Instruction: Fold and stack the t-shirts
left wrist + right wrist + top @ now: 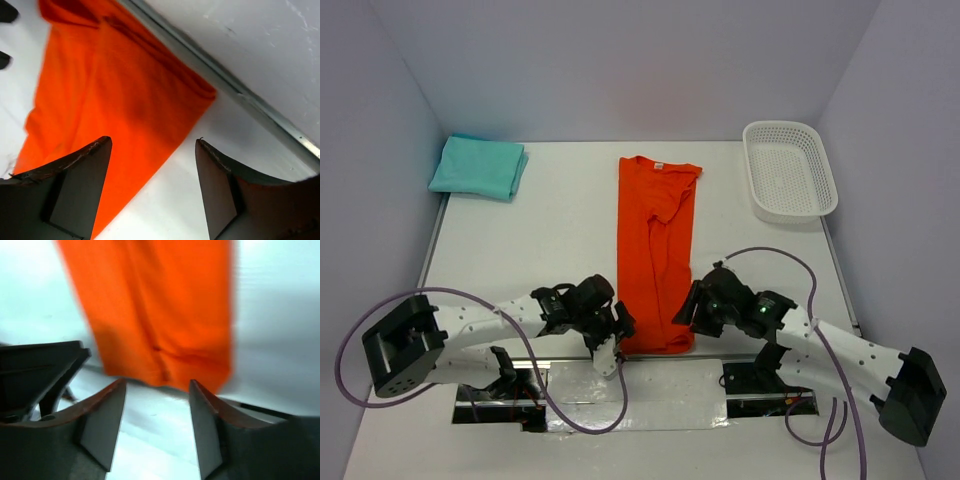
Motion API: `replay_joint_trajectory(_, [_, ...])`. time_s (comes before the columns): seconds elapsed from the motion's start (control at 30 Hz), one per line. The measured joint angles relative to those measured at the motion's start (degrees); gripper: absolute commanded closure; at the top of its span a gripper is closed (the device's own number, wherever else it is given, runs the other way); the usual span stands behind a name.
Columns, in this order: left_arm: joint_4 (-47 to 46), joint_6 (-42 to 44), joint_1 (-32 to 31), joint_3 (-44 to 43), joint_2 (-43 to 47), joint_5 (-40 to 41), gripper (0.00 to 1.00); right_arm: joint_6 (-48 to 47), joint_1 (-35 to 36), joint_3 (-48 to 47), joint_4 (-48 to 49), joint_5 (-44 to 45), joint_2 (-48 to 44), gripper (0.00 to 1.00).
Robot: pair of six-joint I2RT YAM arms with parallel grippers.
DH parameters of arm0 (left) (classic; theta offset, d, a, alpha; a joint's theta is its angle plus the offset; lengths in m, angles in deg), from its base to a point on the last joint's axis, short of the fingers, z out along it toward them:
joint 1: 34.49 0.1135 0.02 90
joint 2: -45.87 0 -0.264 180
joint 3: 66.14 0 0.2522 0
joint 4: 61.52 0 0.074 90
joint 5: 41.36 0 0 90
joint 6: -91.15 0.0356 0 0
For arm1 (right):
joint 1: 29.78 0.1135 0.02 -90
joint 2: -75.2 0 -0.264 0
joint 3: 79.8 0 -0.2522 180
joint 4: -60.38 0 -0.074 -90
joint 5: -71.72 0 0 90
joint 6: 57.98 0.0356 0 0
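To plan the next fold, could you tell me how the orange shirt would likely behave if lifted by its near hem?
Probably floppy: the orange shirt lies flat with soft creases. Its folded-in layers would likely slip apart and sag. It looks thin, presumably light.

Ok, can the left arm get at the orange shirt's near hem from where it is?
Probably yes. The left gripper is open beside the near-left corner of the orange shirt, nothing between them; the right gripper is at the other near corner, clear of it.
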Motion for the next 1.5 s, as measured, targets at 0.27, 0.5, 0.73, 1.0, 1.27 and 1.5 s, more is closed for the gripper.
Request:
replay_joint_trajectory(0.27, [-6.3, 6.9, -0.5, 1.6, -5.6, -1.2, 0.21, -0.5, -3.8, 7.3, 2.2, -5.1, 5.0, 0.29])
replay_joint_trajectory(0.5, [-3.2, 13.9, -1.2, -0.7, -9.2, -1.8, 0.57, -2.2, -5.7, 6.2, 12.6, -9.8, 13.2, 0.41])
replay_joint_trajectory(0.73, [4.1, 17.3, -1.7, -1.0, -8.9, -2.1, 1.0, -3.0, -6.5, 9.1, 12.0, -9.4, 11.1, 0.9])
replay_joint_trajectory(1.0, [8.5, 16.8, -2.1, -0.9, -6.7, -2.1, 1.0, -1.9, -6.9, 13.0, 8.7, -11.4, 2.7, 0.53])
replay_joint_trajectory(1.27, [8.8, 13.6, -2.7, -0.9, -6.1, -2.9, 0.53, -3.0, -7.0, 12.7, 9.0, -12.8, 2.3, 0.46])
replay_joint_trajectory(1.5, [8.1, 12.2, -5.0, -0.8, -6.1, -3.7, 0.75, -4.2, -7.0, 13.2, 8.9, -14.1, 4.0, 1.0])
